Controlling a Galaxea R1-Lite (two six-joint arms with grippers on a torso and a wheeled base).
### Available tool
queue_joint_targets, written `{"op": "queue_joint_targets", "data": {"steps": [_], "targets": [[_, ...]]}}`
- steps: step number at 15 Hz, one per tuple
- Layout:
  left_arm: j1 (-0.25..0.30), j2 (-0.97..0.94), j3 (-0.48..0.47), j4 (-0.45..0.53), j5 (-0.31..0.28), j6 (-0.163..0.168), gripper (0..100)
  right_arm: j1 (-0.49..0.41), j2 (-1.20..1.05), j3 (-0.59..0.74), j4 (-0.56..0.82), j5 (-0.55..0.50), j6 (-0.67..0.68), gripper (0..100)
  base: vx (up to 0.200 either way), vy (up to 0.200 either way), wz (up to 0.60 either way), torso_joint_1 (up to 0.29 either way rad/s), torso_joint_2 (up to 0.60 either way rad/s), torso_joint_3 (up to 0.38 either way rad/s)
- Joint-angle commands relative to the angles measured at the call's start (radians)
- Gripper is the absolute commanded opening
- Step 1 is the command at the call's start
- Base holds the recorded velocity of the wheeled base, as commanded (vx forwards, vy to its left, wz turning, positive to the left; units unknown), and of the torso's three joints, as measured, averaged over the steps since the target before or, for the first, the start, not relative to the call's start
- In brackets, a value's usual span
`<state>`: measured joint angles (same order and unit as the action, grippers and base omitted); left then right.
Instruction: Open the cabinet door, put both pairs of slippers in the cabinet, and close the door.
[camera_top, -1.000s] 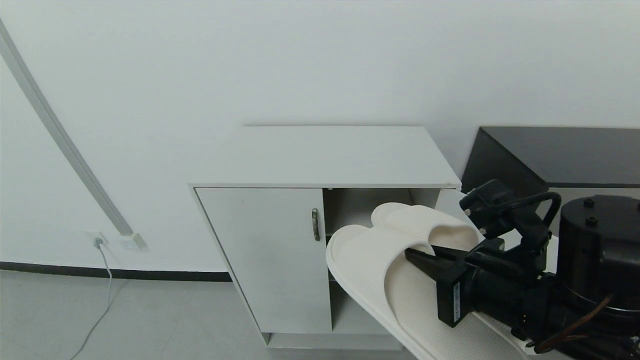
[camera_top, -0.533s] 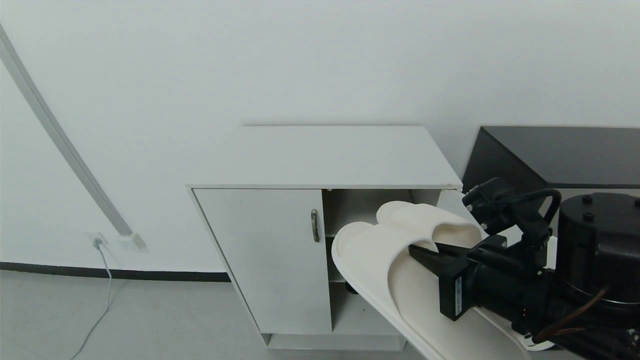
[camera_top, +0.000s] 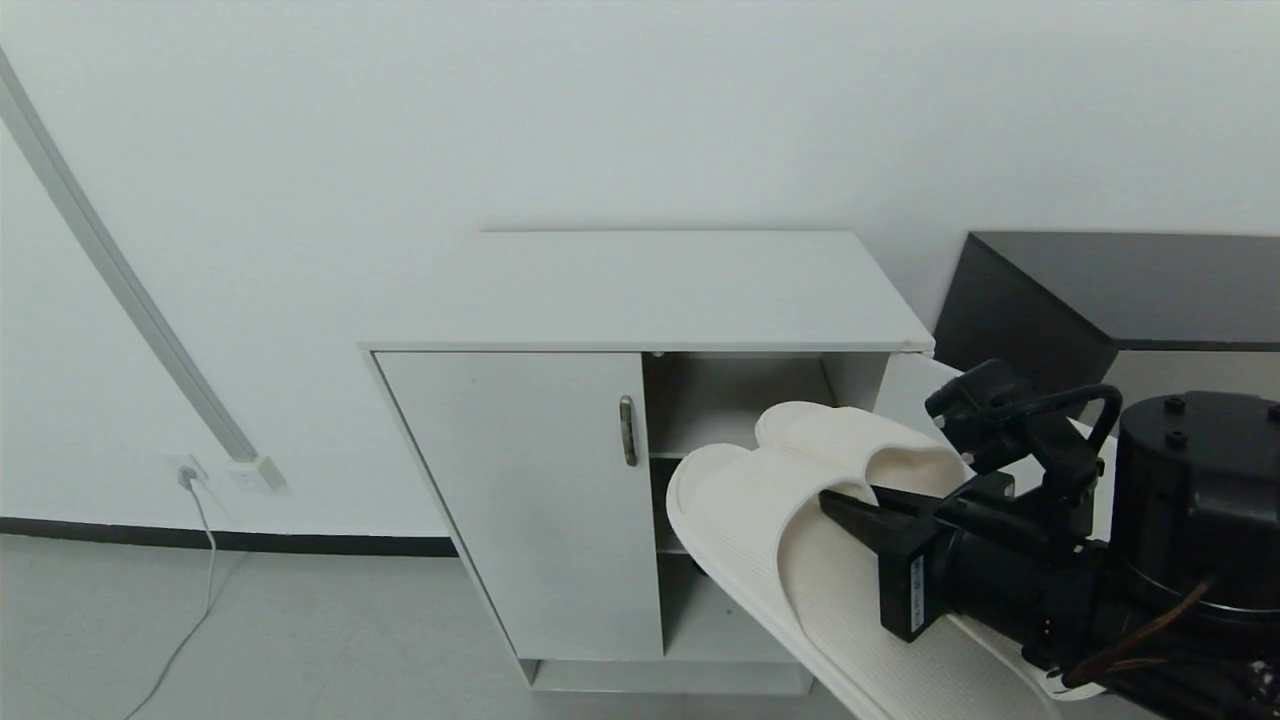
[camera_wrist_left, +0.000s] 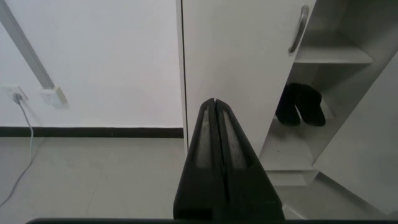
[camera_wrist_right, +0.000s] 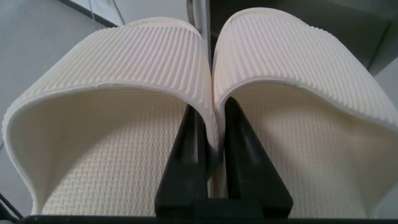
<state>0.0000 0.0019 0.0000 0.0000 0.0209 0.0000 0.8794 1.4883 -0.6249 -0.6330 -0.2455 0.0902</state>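
One dark pair sitting on cabinet shelf, door standing open. Right gripper clamping white slippers by inner edges, in front of cabinet opening. Left gripper pressed together, empty. Remaining: placing them, closing door.

the grey floor carries a white cabinet, set back against the wall. a thin cable drops from a wall socket and trails across the floor, well left of the cabinet. the cabinet's left door is shut; its right door stands swung out, baring the right half. inside are a top shelf, a middle shelf and a bottom board. a pair of black slippers lies on the middle shelf, the two side by side and touching, near the shut door's edge.
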Motion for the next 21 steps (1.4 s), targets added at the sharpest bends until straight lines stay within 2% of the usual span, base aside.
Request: {"op": "queue_joint_targets", "data": {"steps": [1,12,21], "targets": [[0.0,0.001,0.0,0.002,0.001,0.0,0,0.001,0.004,0.001,-0.001,0.0,0.0,0,0.0,0.0,0.0,-0.193,0.51,0.325],[0.0,0.001,0.0,0.002,0.001,0.0,0,0.001,0.01,-0.001,-0.001,0.0,0.0,0,0.0,0.0,0.0,-0.166,0.49,0.321],[0.0,0.001,0.0,0.0,0.001,0.0,0,0.001,0.012,-0.001,-0.001,-0.001,0.0,0,0.0,0.0,0.0,-0.068,0.45,0.376]]}}
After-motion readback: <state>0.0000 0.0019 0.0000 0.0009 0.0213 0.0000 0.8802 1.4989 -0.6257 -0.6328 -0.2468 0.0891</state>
